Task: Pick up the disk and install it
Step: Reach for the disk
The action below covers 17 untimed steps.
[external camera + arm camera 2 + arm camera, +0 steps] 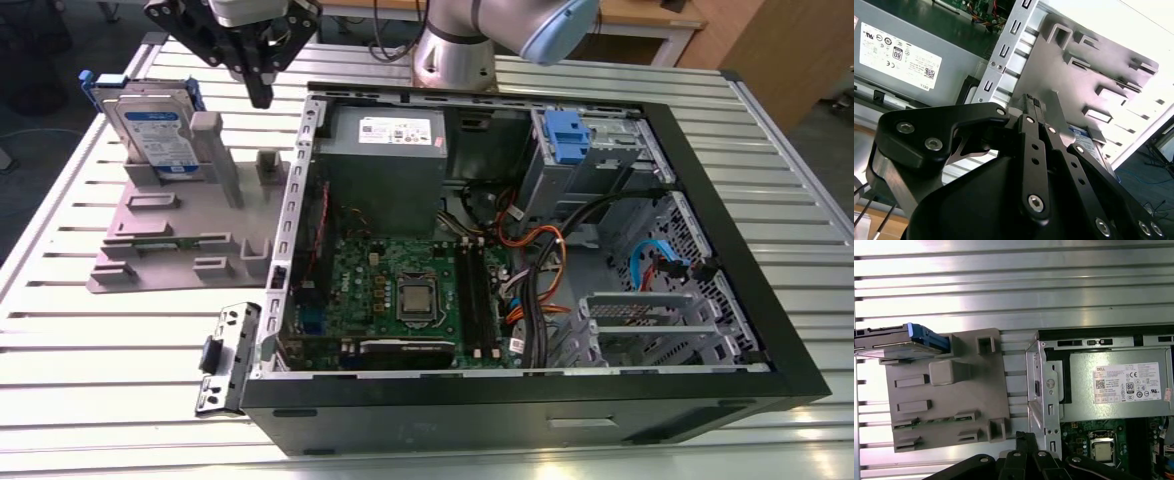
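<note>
Gripper (pixel 260 93) hung with fingers pressed together on nothing, over the gap between the grey stand (pixel 160 240) and the open computer case (pixel 534 400), and I saw the disk (pixel 150 135) standing upright at one end of that stand, on the exterior view's left, apart from the gripper

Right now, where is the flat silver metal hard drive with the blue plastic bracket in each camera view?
Exterior view: the silver hard drive stands on edge in the grey plastic stand, toward the exterior view's left.
First wrist view: seen edge-on at the stand's end away from the black computer case.
Second wrist view: a slice of its label shows beyond the gripper.
Shared landmark: the grey stand.
</note>
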Each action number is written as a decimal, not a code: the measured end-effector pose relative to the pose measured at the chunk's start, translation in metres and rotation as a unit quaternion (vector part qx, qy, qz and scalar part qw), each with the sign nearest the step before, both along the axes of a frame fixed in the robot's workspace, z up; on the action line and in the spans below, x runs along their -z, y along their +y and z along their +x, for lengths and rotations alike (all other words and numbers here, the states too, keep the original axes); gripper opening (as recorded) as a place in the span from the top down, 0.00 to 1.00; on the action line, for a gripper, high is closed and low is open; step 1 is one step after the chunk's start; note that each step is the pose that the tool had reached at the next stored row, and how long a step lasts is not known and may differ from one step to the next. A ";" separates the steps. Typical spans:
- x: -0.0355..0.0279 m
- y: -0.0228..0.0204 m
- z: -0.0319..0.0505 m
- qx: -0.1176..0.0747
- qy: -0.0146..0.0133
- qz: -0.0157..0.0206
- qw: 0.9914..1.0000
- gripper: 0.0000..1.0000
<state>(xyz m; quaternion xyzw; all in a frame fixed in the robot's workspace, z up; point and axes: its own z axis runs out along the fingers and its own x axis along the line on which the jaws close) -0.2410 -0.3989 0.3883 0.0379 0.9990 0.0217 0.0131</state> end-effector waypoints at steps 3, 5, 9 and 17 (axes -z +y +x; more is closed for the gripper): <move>0.0001 0.0000 -0.0019 0.000 0.000 0.000 1.000 0.90; 0.0002 0.0000 -0.0026 0.000 0.000 0.000 1.000 0.90; 0.0002 0.0000 -0.0039 0.000 0.000 0.000 1.000 0.90; 0.0003 0.0000 -0.0066 0.000 0.000 0.000 1.000 0.90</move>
